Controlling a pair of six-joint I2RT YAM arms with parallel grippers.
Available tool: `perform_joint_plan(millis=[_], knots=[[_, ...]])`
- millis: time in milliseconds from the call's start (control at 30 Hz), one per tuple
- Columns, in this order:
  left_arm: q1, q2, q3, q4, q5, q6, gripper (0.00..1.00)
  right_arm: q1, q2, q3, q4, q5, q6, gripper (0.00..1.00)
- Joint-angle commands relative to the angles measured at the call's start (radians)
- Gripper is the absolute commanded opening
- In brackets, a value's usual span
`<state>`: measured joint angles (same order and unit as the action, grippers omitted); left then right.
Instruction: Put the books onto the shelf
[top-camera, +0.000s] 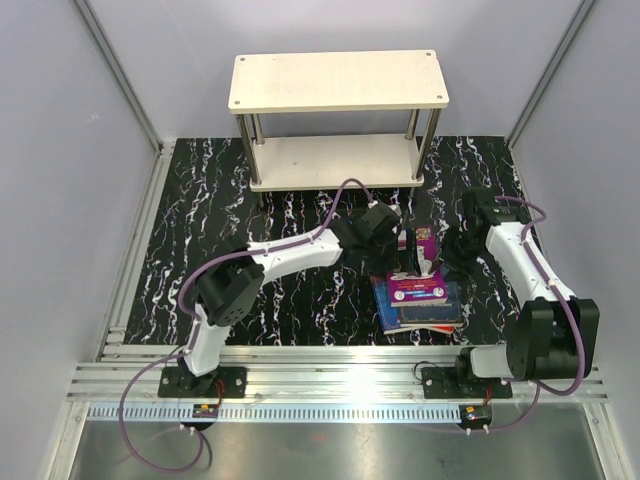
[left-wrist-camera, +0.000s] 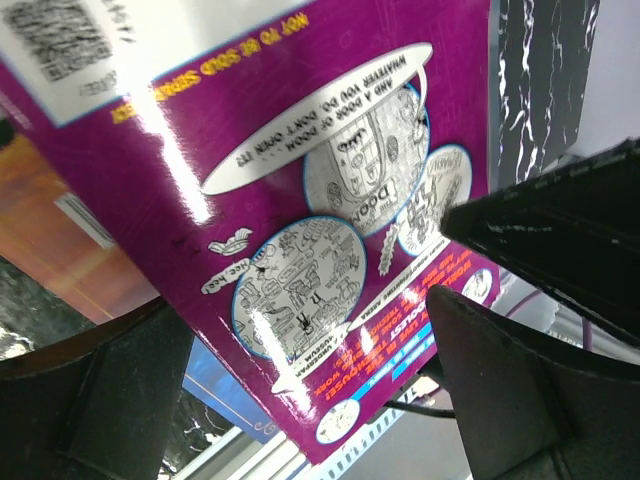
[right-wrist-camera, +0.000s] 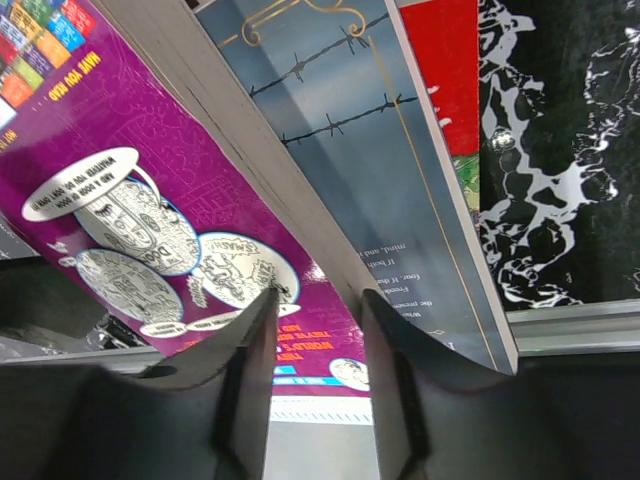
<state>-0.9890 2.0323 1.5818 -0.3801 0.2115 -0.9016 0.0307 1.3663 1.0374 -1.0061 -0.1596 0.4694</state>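
The books lie stacked on the black marbled mat at right centre, with the purple book (top-camera: 424, 287) on top and a blue book (top-camera: 392, 308) under it. In the right wrist view the purple book (right-wrist-camera: 150, 150) is tilted up off the blue book (right-wrist-camera: 380, 150), and a red cover (right-wrist-camera: 450, 70) shows beyond. My right gripper (right-wrist-camera: 318, 295) straddles the purple book's page edge; its jaws are narrow, with a gap left on the cover side. My left gripper (left-wrist-camera: 305, 335) stands wide open against the purple book (left-wrist-camera: 300, 150), which spans its fingers. The shelf (top-camera: 338, 80) stands empty at the back.
Both arms meet over the book stack, the left gripper (top-camera: 392, 238) close to the right gripper (top-camera: 442, 262). Grey walls enclose the mat (top-camera: 200, 230) on three sides. An aluminium rail (top-camera: 300, 370) runs along the near edge by the arm bases.
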Motion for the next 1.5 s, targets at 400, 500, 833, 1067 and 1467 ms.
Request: perform_joint_plan(millis=[400,500,833,1067,1467], knots=[[0.035,-0.145,-0.199,0.467,0.140,-0.144,0.29,0.058,0.086,-0.040,0.115,-0.199,0.023,0.27],[0.036,-0.176,-0.212,0.506,0.170,-0.145,0.26,0.077,0.080,-0.042,0.116,-0.199,0.040,0.26],[0.023,-0.107,-0.181,0.535,0.348,-0.149,0.35,0.089,0.037,-0.017,0.097,-0.198,0.055,0.26],[0.018,-0.147,-0.148,0.338,0.146,-0.100,0.00,0.089,-0.004,0.059,0.006,-0.210,0.052,0.33],[0.189,-0.429,-0.380,0.470,-0.207,-0.238,0.00,0.121,-0.154,0.355,-0.247,-0.311,0.190,0.77]])
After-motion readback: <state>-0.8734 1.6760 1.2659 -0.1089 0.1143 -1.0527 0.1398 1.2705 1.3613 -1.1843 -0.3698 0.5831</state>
